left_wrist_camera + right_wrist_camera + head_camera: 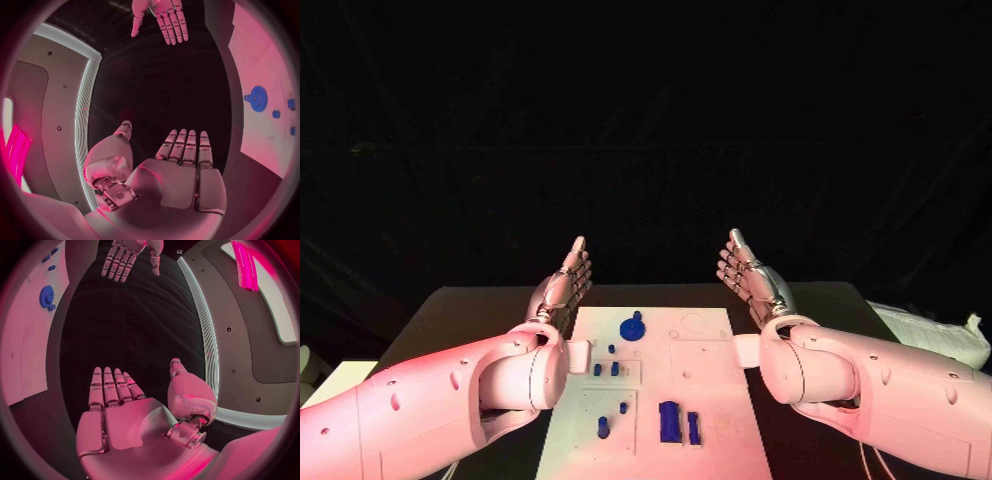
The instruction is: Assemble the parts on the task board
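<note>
Evidently both the left hand (561, 283) and right hand (753, 278) hover flat-fingered and empty; a careless descent could scatter loose blue parts (671, 421) on the task board (704, 385).

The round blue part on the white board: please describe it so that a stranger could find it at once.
Look at the white task board in the middle of the black table, between the two arms. On its far end lies the round blue part, a toothed disc like a gear. The other blue parts nearer the robot are small pegs and upright blocks.
</note>
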`<state>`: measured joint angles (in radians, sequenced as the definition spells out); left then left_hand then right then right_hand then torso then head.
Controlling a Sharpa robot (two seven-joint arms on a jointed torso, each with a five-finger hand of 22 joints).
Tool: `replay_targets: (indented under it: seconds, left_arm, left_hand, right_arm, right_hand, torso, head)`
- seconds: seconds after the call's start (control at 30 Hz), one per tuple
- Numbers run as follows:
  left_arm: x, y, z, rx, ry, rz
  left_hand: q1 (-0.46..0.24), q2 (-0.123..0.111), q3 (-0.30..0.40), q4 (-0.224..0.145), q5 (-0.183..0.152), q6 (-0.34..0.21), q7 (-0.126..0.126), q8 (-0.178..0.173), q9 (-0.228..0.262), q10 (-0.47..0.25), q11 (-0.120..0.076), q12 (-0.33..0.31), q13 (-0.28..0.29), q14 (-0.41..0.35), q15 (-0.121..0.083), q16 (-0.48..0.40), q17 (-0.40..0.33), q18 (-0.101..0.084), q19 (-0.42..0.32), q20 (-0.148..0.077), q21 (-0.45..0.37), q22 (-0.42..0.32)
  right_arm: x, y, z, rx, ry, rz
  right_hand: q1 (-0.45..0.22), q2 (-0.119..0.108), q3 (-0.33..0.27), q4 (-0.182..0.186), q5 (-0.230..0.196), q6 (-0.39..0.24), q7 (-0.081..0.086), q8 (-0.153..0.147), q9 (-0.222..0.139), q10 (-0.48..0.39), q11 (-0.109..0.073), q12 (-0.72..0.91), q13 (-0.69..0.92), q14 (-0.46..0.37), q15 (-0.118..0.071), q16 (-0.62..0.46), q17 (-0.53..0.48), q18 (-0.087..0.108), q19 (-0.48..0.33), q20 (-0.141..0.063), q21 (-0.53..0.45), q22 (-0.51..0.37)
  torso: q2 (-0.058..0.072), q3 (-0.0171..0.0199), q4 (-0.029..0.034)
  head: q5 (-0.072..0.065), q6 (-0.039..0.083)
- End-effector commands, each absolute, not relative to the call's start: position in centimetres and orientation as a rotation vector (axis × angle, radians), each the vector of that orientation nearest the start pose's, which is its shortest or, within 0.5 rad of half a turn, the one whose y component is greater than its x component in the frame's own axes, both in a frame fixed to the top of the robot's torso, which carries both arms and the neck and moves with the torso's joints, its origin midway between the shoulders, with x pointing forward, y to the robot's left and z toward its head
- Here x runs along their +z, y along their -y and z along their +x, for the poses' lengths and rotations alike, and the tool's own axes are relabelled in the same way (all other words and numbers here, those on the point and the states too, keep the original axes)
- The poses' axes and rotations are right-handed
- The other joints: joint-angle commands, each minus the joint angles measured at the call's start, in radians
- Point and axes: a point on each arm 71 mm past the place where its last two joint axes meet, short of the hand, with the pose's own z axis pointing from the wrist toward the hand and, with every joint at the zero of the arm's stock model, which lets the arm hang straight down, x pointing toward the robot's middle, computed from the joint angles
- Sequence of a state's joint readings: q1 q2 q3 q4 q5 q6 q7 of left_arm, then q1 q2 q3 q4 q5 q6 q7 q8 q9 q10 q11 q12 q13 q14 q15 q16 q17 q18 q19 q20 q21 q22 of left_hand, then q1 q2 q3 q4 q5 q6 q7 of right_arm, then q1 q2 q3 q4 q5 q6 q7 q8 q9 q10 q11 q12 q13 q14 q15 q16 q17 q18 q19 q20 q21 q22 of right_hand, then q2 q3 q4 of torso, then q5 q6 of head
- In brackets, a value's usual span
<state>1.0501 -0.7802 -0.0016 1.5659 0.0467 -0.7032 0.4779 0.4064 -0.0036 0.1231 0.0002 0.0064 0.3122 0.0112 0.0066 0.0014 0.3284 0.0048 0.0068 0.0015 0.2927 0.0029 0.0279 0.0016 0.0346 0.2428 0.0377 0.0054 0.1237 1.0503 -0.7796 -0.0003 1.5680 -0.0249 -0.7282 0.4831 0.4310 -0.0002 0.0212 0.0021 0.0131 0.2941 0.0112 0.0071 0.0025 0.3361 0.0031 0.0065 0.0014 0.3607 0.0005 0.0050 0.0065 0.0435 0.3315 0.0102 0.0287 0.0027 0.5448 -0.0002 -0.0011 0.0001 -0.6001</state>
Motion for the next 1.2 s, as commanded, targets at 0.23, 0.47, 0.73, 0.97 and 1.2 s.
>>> replay_targets:
  seconds: [0.23, 0.47, 0.73, 0.97, 1.2]
  left_arm:
    - [-22.42, -19.24, 46.18, -1.229, -1.218, -1.209]
    - [-22.42, -19.24, 46.18, -1.229, -1.218, -1.209]
    - [-22.42, -19.24, 46.18, -1.229, -1.218, -1.209]
    - [-22.42, -19.24, 46.18, -1.229, -1.218, -1.209]
    - [-22.42, -19.24, 46.18, -1.229, -1.218, -1.209]
  left_hand:
    - [-0.193, 0.004, -0.123, 0.0, -0.006, -0.149, -0.011, -0.007, -0.001, -0.156, -0.005, -0.007, -0.002, -0.139, -0.003, -0.028, -0.002, -0.035, -0.116, -0.038, -0.005, -0.124]
    - [-0.246, 0.004, -0.123, 0.0, -0.006, -0.19, -0.011, -0.007, -0.001, -0.199, -0.005, -0.007, -0.002, -0.177, -0.003, -0.028, -0.002, -0.035, -0.146, -0.038, -0.005, -0.124]
    - [-0.292, 0.004, -0.123, 0.0, -0.006, -0.224, -0.011, -0.007, -0.001, -0.235, -0.005, -0.007, -0.002, -0.209, -0.003, -0.028, -0.002, -0.035, -0.171, -0.038, -0.005, -0.124]
    - [-0.319, 0.004, -0.123, 0.0, -0.006, -0.312, -0.011, -0.007, -0.001, -0.256, -0.005, -0.007, -0.002, -0.293, -0.003, -0.028, -0.002, -0.035, -0.243, -0.038, -0.005, -0.124]
    - [-0.406, 0.004, -0.123, 0.0, -0.006, -0.312, -0.011, -0.007, -0.001, -0.328, -0.005, -0.007, -0.002, -0.293, -0.003, -0.028, -0.002, -0.035, -0.243, -0.038, -0.005, -0.124]
  right_arm:
    - [-22.42, 19.24, 46.18, 1.229, -1.218, 1.209]
    - [-22.42, 19.24, 46.18, 1.229, -1.218, 1.209]
    - [-22.42, 19.24, 46.18, 1.229, -1.218, 1.209]
    - [-22.42, 19.24, 46.18, 1.229, -1.218, 1.209]
    - [-22.42, 19.24, 46.18, 1.229, -1.218, 1.209]
  right_hand:
    - [-0.204, 0.0, -0.021, -0.002, -0.013, -0.14, -0.011, -0.007, -0.002, -0.16, -0.003, -0.007, -0.001, -0.171, 0.0, -0.005, -0.006, -0.044, -0.157, -0.01, -0.029, -0.003]
    - [-0.26, 0.0, -0.021, -0.002, -0.013, -0.178, -0.011, -0.007, -0.002, -0.204, -0.003, -0.007, -0.001, -0.218, 0.0, -0.005, -0.006, -0.044, -0.201, -0.01, -0.029, -0.003]
    - [-0.309, 0.0, -0.021, -0.002, -0.013, -0.211, -0.011, -0.007, -0.002, -0.241, -0.003, -0.007, -0.001, -0.26, 0.0, -0.005, -0.006, -0.044, -0.236, -0.01, -0.029, -0.003]
    - [-0.431, 0.0, -0.021, -0.002, -0.013, -0.294, -0.011, -0.007, -0.002, -0.336, -0.003, -0.007, -0.001, -0.361, 0.0, -0.005, -0.006, -0.044, -0.332, -0.01, -0.029, -0.003]
    - [-0.431, 0.0, -0.021, -0.002, -0.013, -0.294, -0.011, -0.007, -0.002, -0.336, -0.003, -0.007, -0.001, -0.361, 0.0, -0.005, -0.006, -0.044, -0.332, -0.01, -0.029, -0.003]
  torso:
    - [-0.001, 0.0002, 0.0011]
    - [-0.001, 0.0002, 0.0011]
    - [-0.001, 0.0002, 0.0011]
    - [-0.001, 0.0002, 0.0011]
    - [-0.001, 0.0002, 0.0011]
  head:
    - [0.0, 0.0]
    - [0.0, 0.0]
    - [0.0, 0.0]
    - [0.0, 0.0]
    - [0.0, 0.0]
